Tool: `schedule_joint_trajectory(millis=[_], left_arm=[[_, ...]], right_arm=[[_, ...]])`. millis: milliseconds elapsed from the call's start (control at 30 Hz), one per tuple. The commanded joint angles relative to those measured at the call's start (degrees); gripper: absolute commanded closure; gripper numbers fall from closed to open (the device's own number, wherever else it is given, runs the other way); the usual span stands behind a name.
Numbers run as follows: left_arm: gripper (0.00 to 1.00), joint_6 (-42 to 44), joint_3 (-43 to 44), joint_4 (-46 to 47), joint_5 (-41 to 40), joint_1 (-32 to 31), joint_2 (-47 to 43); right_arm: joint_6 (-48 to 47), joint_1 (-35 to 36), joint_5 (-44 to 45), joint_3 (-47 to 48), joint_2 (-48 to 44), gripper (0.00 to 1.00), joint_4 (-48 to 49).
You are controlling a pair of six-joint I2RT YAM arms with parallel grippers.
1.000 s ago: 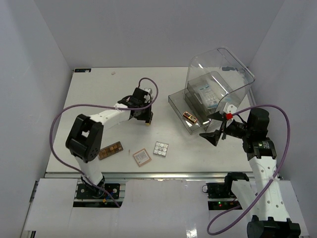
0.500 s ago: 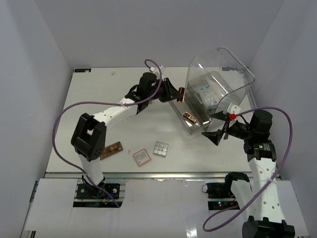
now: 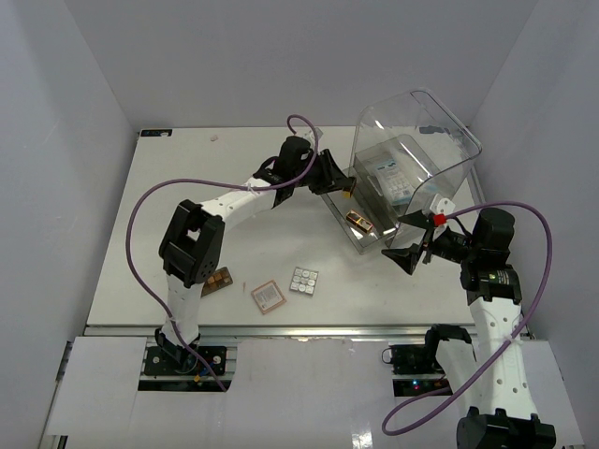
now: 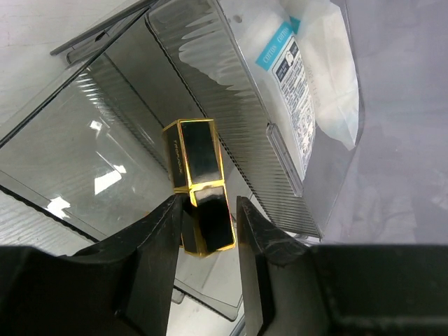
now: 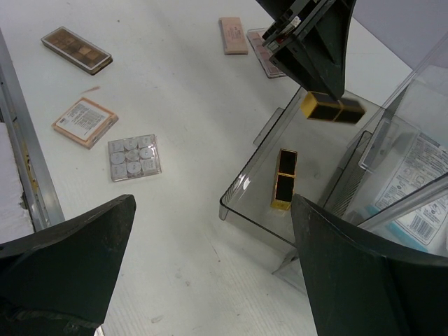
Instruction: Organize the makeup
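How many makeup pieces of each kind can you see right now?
Black-and-gold tubes: 2
Brown pan palette: 1
Silvery grid palette: 1
Pinkish square compact: 1
Pink flat pieces: 2
White-blue packet: 1
Total: 8

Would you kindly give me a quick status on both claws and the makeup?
Left claw over clear tray, black-gold tube between its fingers, grip unclear. Right claw open, empty, beside tray. Second tube already in tray; grid palette, brown palette on table.
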Motion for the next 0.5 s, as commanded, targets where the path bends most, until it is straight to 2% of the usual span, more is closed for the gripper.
schedule_joint_trajectory(millis=[0,133,233,300,367,467], left_arm=[[0.47,1.58,3.35,-0.24,0.91,-0.29,-1.59],[0.46,3.63,4.07,-1.09,1.35,-0.29,-2.64],[0.46,8.20,3.00,-2.41,1.86,0.24,-6.41],[0.45,11.26,-0.47,-3.04,2.57,1.09,-9.66],[0.45,16.27,-5.55,-3.05,3.92,2.26,-16.76],[0.45,21.04,-17.05,-3.19,4.97,5.47,-26.00]], right_arm=[[-0.33,-0.24,-1.58,-0.72,0.43,0.02,2.28],[-1.40,-0.24,-2.43,-1.14,1.12,0.02,2.23],[-2.83,-0.23,-3.65,-1.88,1.96,0.02,1.94],[-3.73,-0.12,-4.14,-1.97,3.16,0.04,1.62],[-5.81,0.43,-4.17,-0.76,4.92,0.07,-0.09],[-8.71,4.05,-0.14,3.60,9.52,0.13,-4.78]])
